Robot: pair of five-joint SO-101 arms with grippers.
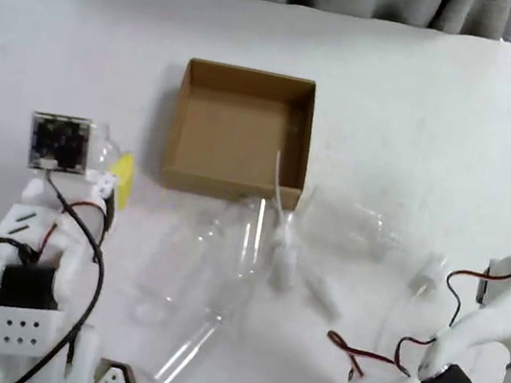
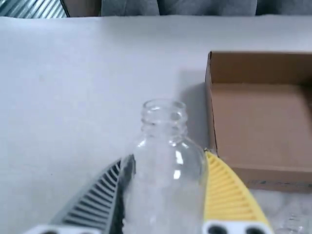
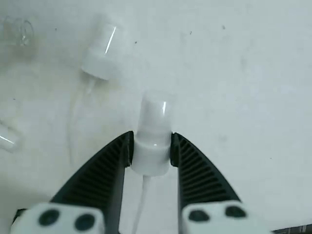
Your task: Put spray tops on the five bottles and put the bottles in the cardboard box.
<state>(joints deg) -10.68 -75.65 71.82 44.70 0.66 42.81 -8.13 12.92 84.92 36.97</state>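
Clear bottle point(image 2: 164, 117) clamped in the left gripper point(image 2: 168, 158); white spray top point(image 3: 152, 122) pinched in the right gripper point(image 3: 151, 141).

Grey and yellow fingers press the bottle's shoulders from either side, its threaded neck open and uncapped, with the cardboard box point(image 2: 258, 68) just beside it. The right gripper's black fingers close on the spray top's collar, the thin tube trailing back between them, and a second spray top point(image 3: 100, 58) lies on the table point(image 1: 425, 102) just beyond. Farther on, in the high view, several loose bottles point(image 1: 224, 264) lie on their sides before the open box, a third spray top point(image 1: 284, 259) among them, its tube crossing the box's front wall.
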